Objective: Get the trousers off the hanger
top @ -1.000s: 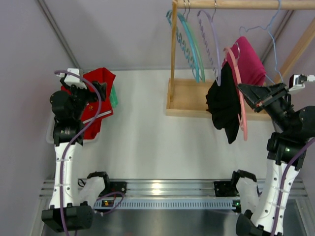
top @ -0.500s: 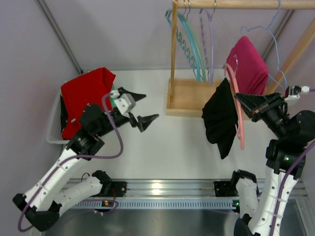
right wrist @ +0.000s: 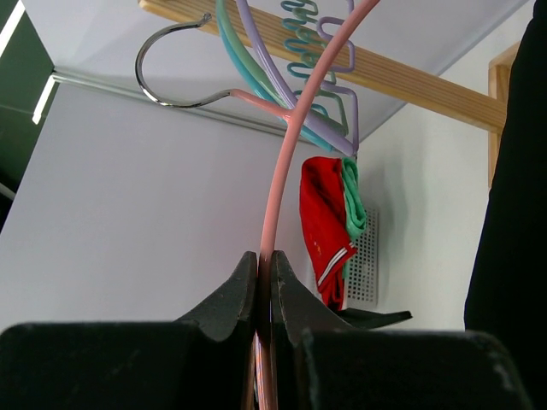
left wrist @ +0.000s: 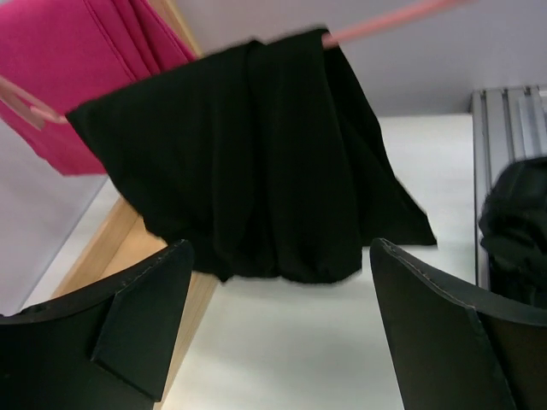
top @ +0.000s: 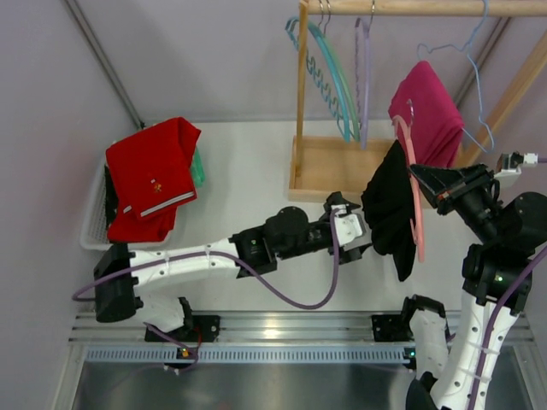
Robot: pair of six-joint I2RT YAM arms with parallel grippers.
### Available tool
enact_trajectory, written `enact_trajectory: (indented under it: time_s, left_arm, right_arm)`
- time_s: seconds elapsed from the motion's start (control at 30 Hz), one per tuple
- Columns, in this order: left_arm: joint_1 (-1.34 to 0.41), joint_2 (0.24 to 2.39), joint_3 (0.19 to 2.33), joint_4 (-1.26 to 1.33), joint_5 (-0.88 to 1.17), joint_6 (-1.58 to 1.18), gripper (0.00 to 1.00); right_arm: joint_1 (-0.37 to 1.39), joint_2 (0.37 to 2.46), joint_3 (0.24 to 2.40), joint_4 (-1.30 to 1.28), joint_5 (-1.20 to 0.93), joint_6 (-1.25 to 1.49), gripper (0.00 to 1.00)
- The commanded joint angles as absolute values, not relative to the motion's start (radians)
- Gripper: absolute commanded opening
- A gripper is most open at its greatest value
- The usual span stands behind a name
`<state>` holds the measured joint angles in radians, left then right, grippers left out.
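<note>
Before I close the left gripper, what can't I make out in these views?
Top view: left gripper fingertips blend into the black trousers; contact unclear.
Left wrist view: the trousers cover the hanger bar; only pink ends show.
Right wrist view: trousers cut off by the right edge; right gripper hides the hanger's lower stretch.

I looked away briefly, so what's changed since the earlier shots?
The left end effector swung from the basket at far left across to the black trousers, jaws open, nothing gripped. The right end effector stayed shut on the pink hanger; the red garment stayed on the basket.
</note>
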<state>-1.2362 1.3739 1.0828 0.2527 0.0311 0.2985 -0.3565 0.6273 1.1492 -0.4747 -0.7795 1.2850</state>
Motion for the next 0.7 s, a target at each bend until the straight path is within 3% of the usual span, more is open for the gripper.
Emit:
enact_trajectory:
  time_s: [0.0,0.67]
  left_arm:
    - [-1.255,1.457,1.205,0.455,-0.051,0.267,0.90]
    - [-1.285,1.666,1.377,0.551,-0.057,0.244,0.77]
  right_arm:
    - [-0.368,0.609,1.216,-0.364,-0.785,1.285,0.00]
    - [-0.368,0.623,1.223,-0.347,-0.796,1.324,0.00]
